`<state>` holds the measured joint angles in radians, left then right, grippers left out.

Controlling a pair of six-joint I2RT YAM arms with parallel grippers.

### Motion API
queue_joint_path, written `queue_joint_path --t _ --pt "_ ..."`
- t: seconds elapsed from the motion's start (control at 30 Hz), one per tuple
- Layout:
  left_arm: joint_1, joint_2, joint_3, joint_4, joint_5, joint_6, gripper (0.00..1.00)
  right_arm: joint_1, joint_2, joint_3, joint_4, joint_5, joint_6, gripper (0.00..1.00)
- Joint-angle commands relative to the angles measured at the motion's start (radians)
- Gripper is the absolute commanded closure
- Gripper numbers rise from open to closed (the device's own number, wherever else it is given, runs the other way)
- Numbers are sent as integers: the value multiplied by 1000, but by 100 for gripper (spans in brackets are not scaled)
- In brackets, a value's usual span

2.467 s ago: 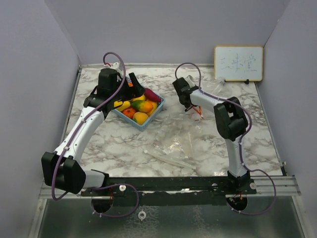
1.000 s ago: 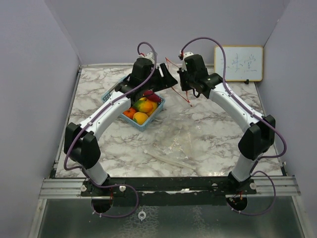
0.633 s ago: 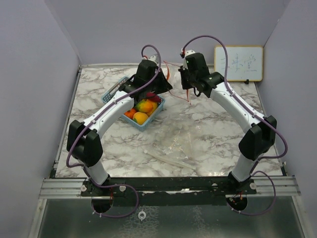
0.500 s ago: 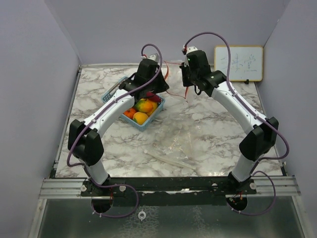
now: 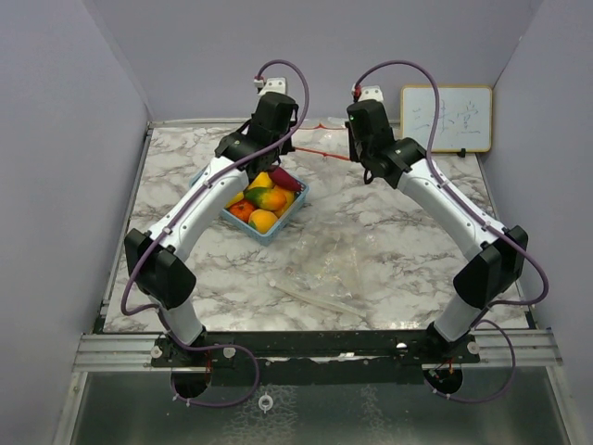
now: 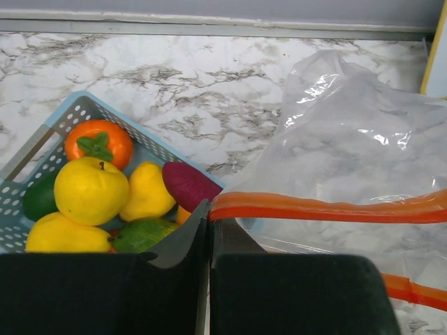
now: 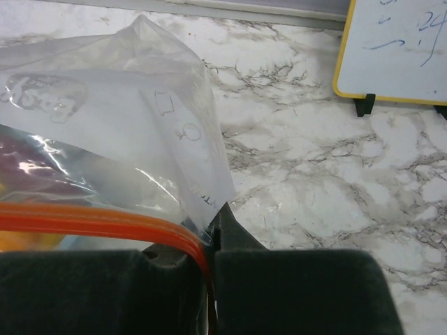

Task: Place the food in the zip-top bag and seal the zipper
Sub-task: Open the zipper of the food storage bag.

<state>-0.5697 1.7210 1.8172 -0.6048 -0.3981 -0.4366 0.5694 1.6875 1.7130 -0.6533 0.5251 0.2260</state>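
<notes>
A clear zip-top bag [image 6: 349, 132] with an orange zipper strip [image 6: 328, 208] hangs between my two grippers above the back of the table. My left gripper [image 6: 209, 209] is shut on the strip's left end. The right gripper [image 7: 213, 218] is shut on the other end of the zipper strip [image 7: 91, 218], and the bag [image 7: 105, 112] sags beyond it. From above, the zipper strip [image 5: 322, 154] runs taut from the left gripper [image 5: 288, 146] to the right gripper [image 5: 358, 156]. The food [image 6: 91, 190], yellow, orange, green and purple toy pieces, lies in a light blue basket [image 6: 64, 117] under the left gripper.
From above, the basket [image 5: 289, 211] stands left of centre at the back. A crumpled clear plastic sheet [image 5: 324, 278] lies on the marble table nearer the arm bases. A small whiteboard [image 5: 446, 118] leans on the back right wall. Grey walls close in both sides.
My left gripper has closed on the bag's zipper end. Both arms moved back and apart, and the orange strip is now stretched straight between them.
</notes>
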Motion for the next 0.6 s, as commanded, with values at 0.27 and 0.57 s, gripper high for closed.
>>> queue_joint_path --t 0.27,0.57 --pt "74 -109 -126 3 -218 115 100 -36 -3 89 23 -590 -131 55" --pt "91 -124 -102 30 -272 135 100 -36 -65 160 92 -756 -138 14"
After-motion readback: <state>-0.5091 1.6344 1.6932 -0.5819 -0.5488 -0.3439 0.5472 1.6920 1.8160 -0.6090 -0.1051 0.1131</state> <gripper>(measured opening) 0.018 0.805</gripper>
